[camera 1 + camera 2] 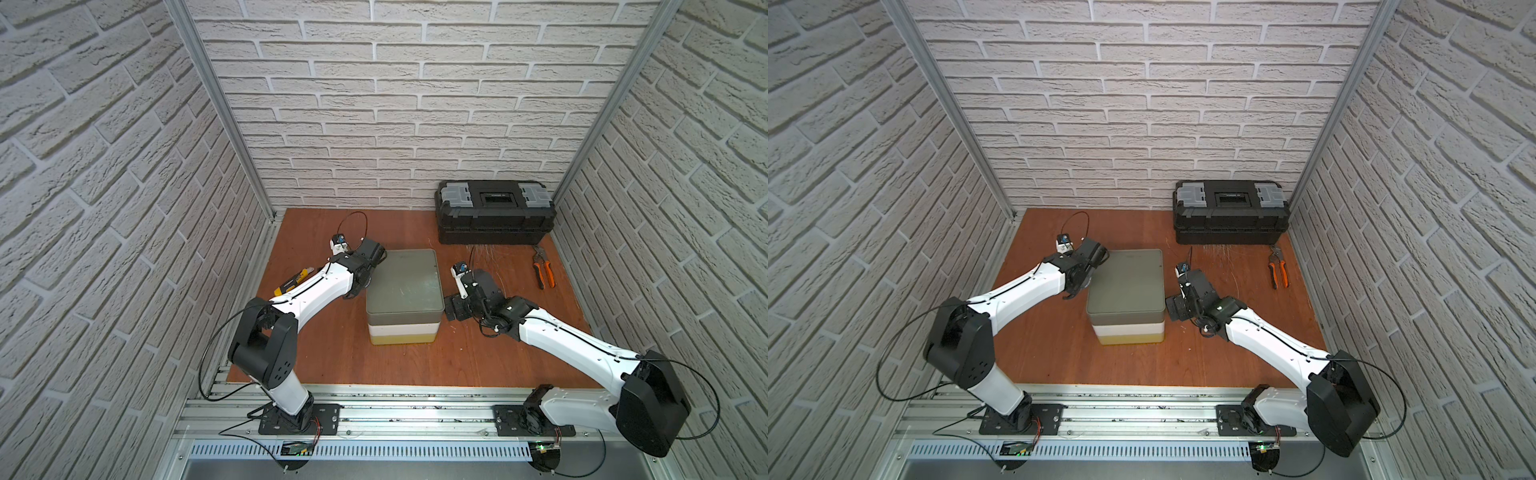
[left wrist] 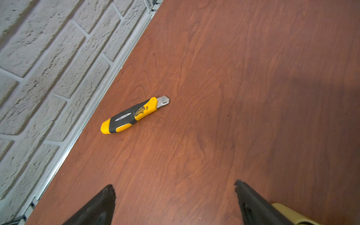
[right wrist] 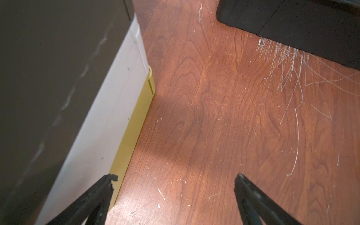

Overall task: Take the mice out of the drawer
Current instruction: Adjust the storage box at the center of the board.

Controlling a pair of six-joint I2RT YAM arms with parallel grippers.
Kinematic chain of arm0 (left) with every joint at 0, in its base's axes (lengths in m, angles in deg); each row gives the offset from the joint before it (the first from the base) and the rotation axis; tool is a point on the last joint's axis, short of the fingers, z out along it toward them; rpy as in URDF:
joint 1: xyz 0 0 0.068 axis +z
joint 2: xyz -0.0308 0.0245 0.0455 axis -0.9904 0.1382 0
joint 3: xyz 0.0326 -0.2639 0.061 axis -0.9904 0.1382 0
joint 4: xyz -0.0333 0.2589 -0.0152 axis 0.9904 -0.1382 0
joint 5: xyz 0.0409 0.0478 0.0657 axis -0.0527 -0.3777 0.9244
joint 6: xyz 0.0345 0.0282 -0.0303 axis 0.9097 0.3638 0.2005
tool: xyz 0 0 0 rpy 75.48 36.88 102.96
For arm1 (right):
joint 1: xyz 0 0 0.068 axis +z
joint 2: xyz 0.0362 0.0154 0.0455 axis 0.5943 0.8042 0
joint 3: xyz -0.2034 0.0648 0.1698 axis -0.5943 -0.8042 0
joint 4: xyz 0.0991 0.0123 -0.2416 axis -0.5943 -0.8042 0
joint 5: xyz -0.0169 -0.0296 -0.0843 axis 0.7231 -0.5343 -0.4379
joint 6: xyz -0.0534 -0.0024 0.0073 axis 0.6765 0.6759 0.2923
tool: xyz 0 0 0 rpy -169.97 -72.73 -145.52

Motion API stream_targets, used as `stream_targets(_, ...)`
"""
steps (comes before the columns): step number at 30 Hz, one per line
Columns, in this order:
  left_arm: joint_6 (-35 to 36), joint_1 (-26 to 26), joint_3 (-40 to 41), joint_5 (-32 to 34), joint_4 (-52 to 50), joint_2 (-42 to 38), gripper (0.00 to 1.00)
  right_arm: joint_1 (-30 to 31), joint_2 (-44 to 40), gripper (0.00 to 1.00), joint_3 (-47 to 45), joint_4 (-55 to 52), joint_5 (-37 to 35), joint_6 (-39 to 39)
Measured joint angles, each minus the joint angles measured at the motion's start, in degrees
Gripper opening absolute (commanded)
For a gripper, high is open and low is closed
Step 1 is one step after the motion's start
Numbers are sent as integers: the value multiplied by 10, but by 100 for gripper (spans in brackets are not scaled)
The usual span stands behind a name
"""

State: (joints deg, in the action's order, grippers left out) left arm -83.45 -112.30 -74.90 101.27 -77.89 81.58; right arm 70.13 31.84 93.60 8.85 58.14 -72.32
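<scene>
The drawer unit [image 1: 403, 286] stands in the middle of the reddish worktop [image 1: 332, 353], three stacked tiers of grey, white and yellow. All of them are pushed in flush. The mice cannot be seen in any view, so whatever the unit holds is hidden.

The left arm [image 1: 316, 286] rises from the front rail, its elbow lifted, and its white forearm slants inward toward the unit's left side. The wrist is bent so the left fingers [image 2: 97, 206] point down and outward over bare worktop. They are spread wide and hold nothing. A yellow-black utility knife [image 2: 134, 115] lies flat out ahead of them, near the left wall and well apart from the tips.

The right arm [image 1: 569, 336] swings out wide at the shoulder, then angles back in, with the wrist low beside the unit's right side. The right fingers [image 3: 99, 194] are also wide apart and empty, aimed toward the back of the cell. One finger is just beside the yellow bottom tier, though I cannot tell whether it touches.

A black toolbox [image 1: 494, 212] sits closed against the back wall. Orange-handled pliers [image 1: 543, 268] lie on the worktop just in front of its right end.
</scene>
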Motion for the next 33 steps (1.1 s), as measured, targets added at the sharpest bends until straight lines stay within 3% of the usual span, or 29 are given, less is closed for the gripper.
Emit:
stream_targets(11,47,71,-112,-142,165,133,98,29,15,98,1,30,47,-34)
stream_targets(18,70,98,-231,-253,229,225,98,93,63,97,41,6,87,-45)
stream_targets(22,78,111,-282,-276,232,252,98,124,53,98,57,0,89,-49)
stream_targets(27,101,160,-213,-210,195,163,98,114,-22,100,57,-61,16,-46)
stream_targets(31,121,233,-117,-123,139,-10,98,41,-62,100,68,-85,-3,-37)
stream_targets(33,117,241,-73,-85,115,-105,98,3,-60,100,80,-84,-2,-30)
